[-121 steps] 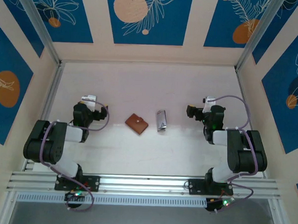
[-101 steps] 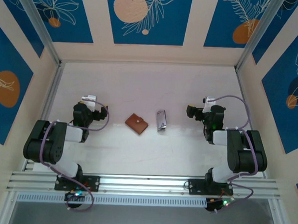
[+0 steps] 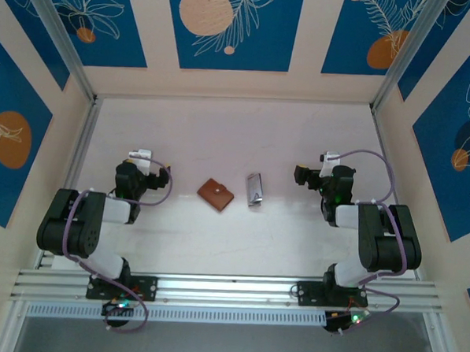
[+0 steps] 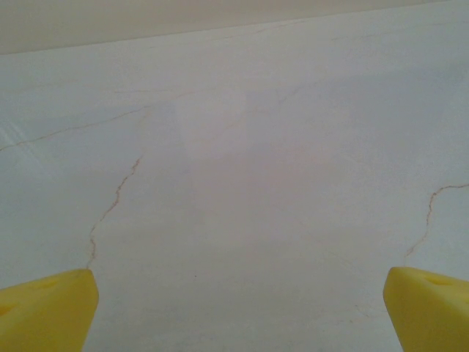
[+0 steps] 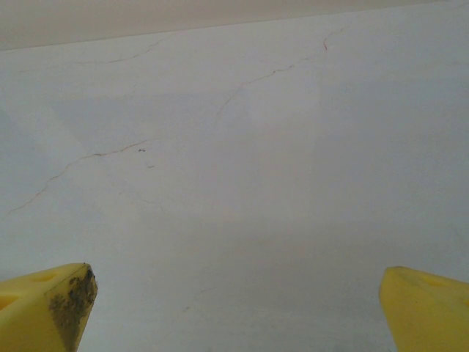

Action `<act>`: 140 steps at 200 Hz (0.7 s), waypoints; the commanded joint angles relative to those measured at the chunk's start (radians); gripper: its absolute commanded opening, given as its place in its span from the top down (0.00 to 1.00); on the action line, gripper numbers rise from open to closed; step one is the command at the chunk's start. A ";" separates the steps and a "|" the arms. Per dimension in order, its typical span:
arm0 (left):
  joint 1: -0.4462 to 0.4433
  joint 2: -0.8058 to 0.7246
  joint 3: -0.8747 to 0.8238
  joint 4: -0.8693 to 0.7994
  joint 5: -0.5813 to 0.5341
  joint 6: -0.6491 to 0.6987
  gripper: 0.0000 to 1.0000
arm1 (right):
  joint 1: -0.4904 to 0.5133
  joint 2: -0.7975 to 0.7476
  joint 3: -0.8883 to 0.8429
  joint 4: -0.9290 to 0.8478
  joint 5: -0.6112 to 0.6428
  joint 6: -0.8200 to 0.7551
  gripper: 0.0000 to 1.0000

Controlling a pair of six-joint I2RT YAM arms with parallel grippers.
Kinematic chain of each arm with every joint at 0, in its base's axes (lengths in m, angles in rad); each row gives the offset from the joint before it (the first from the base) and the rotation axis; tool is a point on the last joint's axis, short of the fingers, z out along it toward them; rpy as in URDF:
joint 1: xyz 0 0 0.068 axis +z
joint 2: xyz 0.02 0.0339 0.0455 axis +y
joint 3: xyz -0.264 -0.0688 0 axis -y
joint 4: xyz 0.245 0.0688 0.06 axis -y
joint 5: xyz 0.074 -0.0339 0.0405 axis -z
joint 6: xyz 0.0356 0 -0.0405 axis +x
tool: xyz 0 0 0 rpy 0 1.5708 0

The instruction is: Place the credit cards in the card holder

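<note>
Card holder (image 3: 216, 195), the small brown leather square, lies folded near the middle of the counter (image 3: 221, 132), turned cornerwise. Going left to right: the left claw (image 4: 234, 312) sits well off at the holder's 9 o'clock, yellow fingers (image 4: 44, 312) spread wide over bare counter with nothing between them. Just beside the holder at its 3 o'clock, not touching, is a narrow silvery piece (image 3: 255, 190). Farther out at 3 o'clock is the right claw (image 5: 238, 308), spread wide too, one fingertip (image 5: 69, 301) smudged dark.
</note>
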 commanded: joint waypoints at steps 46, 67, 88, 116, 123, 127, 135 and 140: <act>0.013 -0.002 -0.007 0.052 -0.104 -0.030 0.00 | -0.007 0.007 0.009 0.020 -0.019 -0.012 0.01; 0.002 -0.087 0.025 -0.087 -0.162 -0.032 0.00 | -0.010 -0.058 0.047 -0.101 0.034 0.014 0.01; -0.002 -0.188 0.171 -0.461 -0.308 -0.045 0.00 | -0.030 -0.183 0.307 -0.662 0.205 0.225 0.01; -0.007 -0.232 0.431 -1.033 -0.518 -0.237 0.00 | -0.142 -0.146 0.564 -1.009 0.011 0.555 0.01; -0.008 -0.234 0.498 -1.152 -0.473 -0.288 0.00 | -0.193 -0.113 0.607 -1.074 -0.123 0.626 0.01; -0.007 -0.232 0.532 -1.205 -0.421 -0.303 0.00 | -0.224 -0.093 0.627 -1.087 -0.224 0.648 0.01; -0.010 -0.229 0.581 -1.280 -0.318 -0.335 0.00 | -0.274 -0.040 0.646 -1.070 -0.416 0.679 0.01; -0.014 -0.232 0.592 -1.298 -0.265 -0.360 0.00 | -0.293 -0.010 0.658 -1.064 -0.505 0.703 0.01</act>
